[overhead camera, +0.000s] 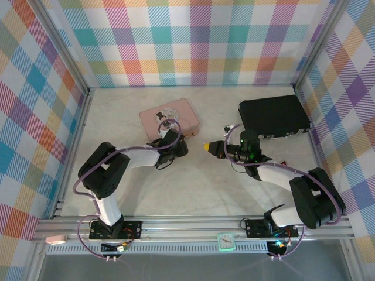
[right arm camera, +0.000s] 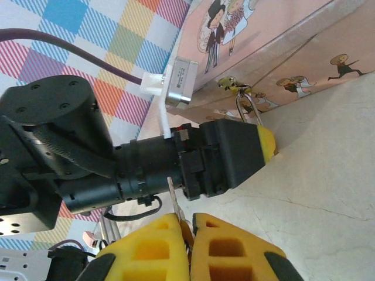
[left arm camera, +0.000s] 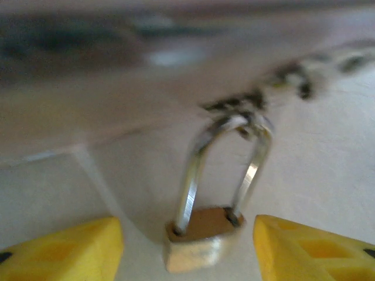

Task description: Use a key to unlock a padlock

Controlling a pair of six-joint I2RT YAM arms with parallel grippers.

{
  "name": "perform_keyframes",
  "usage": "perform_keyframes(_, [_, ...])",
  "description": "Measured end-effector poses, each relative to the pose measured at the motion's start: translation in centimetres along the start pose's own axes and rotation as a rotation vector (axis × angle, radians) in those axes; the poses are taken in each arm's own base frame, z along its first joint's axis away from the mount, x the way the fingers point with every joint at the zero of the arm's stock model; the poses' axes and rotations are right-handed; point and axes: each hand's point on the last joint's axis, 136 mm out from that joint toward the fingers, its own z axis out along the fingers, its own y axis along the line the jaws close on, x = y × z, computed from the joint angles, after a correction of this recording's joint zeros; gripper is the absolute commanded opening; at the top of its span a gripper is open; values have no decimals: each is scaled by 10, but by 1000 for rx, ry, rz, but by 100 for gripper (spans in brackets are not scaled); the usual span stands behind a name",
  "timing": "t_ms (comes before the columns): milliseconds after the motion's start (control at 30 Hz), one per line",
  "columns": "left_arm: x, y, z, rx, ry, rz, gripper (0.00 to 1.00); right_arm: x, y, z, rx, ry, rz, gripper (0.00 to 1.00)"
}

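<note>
The padlock hangs by its shackle from the clasp on the front of the pink tin. The left gripper is open: its 2 yellow fingers stand one on each side of the padlock and do not touch it. The right gripper, near it, is closed and pinches a thin metal key.

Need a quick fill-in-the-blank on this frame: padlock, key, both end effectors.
1. The padlock hangs between the left end effector's two ____ fingers, with a gap either side.
2. Its shackle is ____ in colour.
3. The right end effector is ____ on the key.
4. The tin box the padlock hangs from is ____.
Missing words: yellow; silver; shut; pink.
</note>
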Motion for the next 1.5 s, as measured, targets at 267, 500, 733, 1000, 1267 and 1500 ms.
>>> perform_keyframes(267, [-8,2,9,-38,-41,7,31,-2,-1,-1,9,-9,-7,0])
perform_keyframes(500, [-18,-9,18,11,-87,-16,18,-3,-1,-1,14,-15,-7,0])
perform_keyframes(733, [-19,-10,18,61,-83,-51,4,-3,-2,-1,15,-14,-6,0])
perform_keyframes(1000, [-15,-17,6,157,-17,-155,0,-3,-12,6,15,-29,37,0])
perform_keyframes(1267, [-16,-17,-4,259,0,-308,0,14,-25,20,13,-4,111,0])
perform_keyframes(1500, [-41,-32,-17,422,-62,-466,0,28,-28,39,-13,-7,173,0])
